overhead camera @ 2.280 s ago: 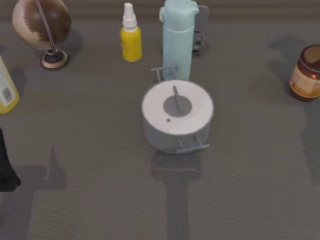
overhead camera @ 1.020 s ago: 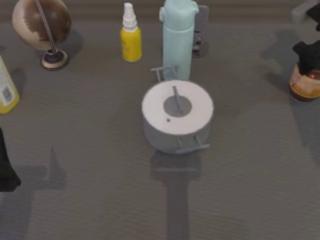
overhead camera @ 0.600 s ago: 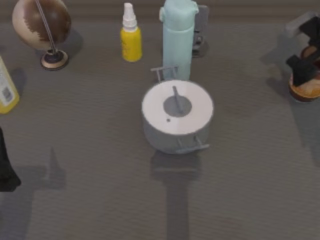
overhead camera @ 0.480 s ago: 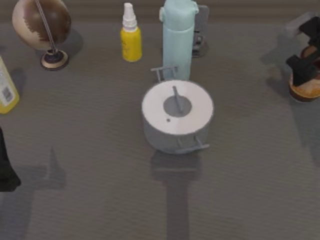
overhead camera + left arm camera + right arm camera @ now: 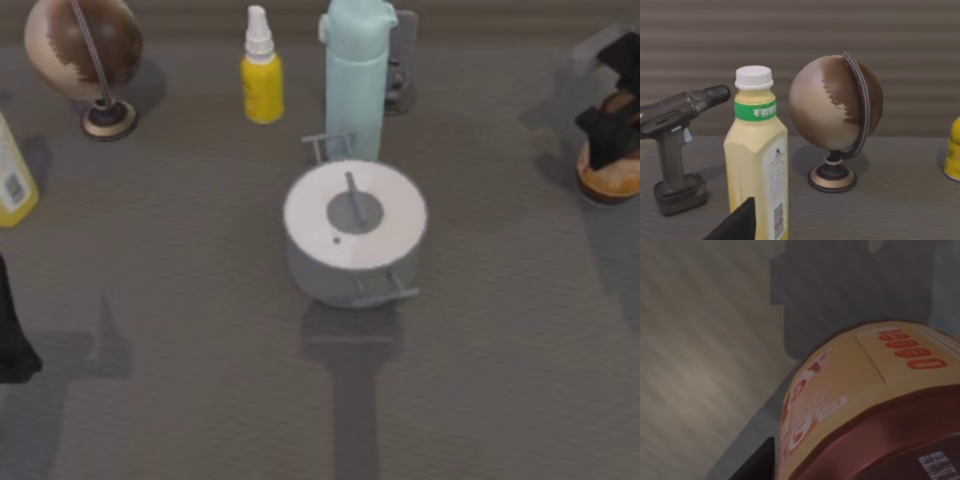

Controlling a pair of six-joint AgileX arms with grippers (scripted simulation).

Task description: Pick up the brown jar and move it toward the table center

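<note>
Grey-brown woven table (image 5: 200,330) carries the white pot (image 5: 355,232) at centre and the brown jar (image 5: 610,177) out at three o'clock, at the right edge. Directly over the jar sits the right gripper (image 5: 612,128), covering its lid; whether its fingers grip the jar, I cannot tell. Left arm rests parked at eight o'clock.

brown jar (image 5: 610,178), orange-tan label, red print

Right gripper (image 5: 612,128), absent at first, has come in from the far right edge and dropped over the brown jar (image 5: 610,178), now covering its lid. Jar unmoved at the right edge of the surface (image 5: 200,330).
</note>
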